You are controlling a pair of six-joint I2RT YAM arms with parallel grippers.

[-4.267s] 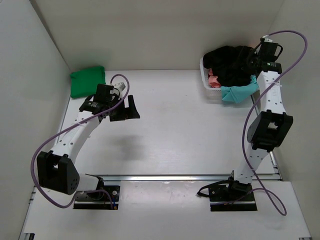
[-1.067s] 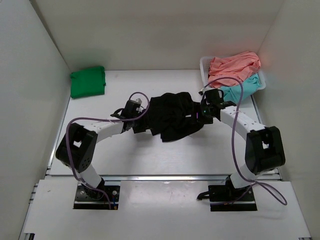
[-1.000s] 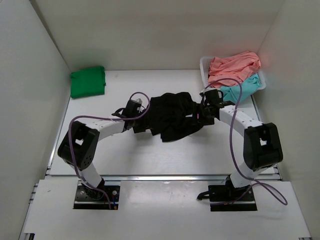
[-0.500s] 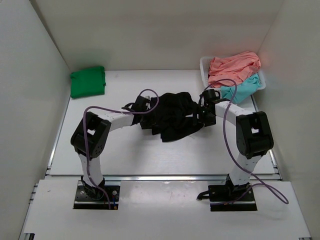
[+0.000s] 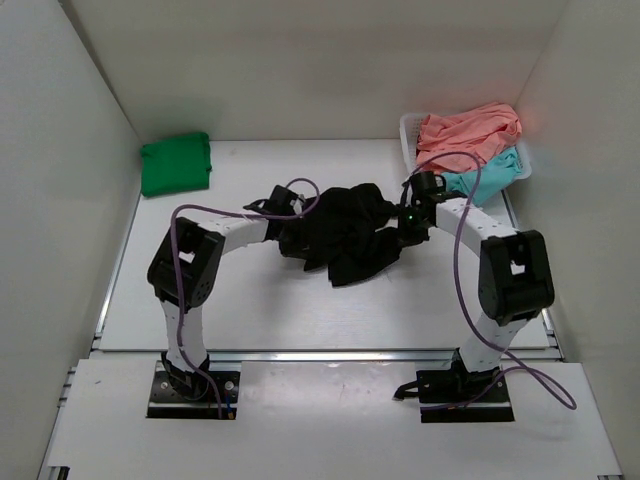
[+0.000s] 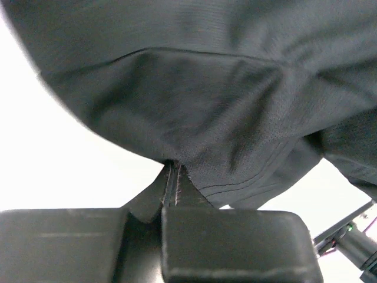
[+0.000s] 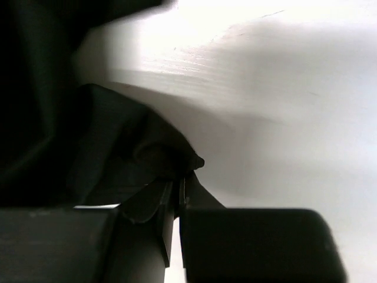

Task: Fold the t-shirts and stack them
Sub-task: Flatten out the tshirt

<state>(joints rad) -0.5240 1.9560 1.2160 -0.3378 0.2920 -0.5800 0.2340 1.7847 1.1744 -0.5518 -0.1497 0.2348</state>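
Note:
The black t-shirt [image 5: 345, 235] lies crumpled in the middle of the table. My left gripper [image 5: 288, 222] is at its left edge, shut on a hemmed fold of the black cloth [image 6: 194, 112]; the jaws meet at the cloth's edge [image 6: 171, 172]. My right gripper [image 5: 405, 226] is at the shirt's right edge, shut on a dark fold [image 7: 147, 153], its tips [image 7: 177, 184] slightly apart. A folded green t-shirt [image 5: 176, 163] lies at the back left. The coral-pink t-shirt [image 5: 468, 128] and the teal t-shirt [image 5: 486, 182] lie in the basket.
The white plastic basket [image 5: 408, 140] stands at the back right corner, close to the right arm's gripper. White walls close in the table on the left, back and right. Purple cables loop over both arms.
Both grippers were open at the black shirt's sides and have shut on its edges. The shirt's outline has bunched slightly, and its lower part has shifted.

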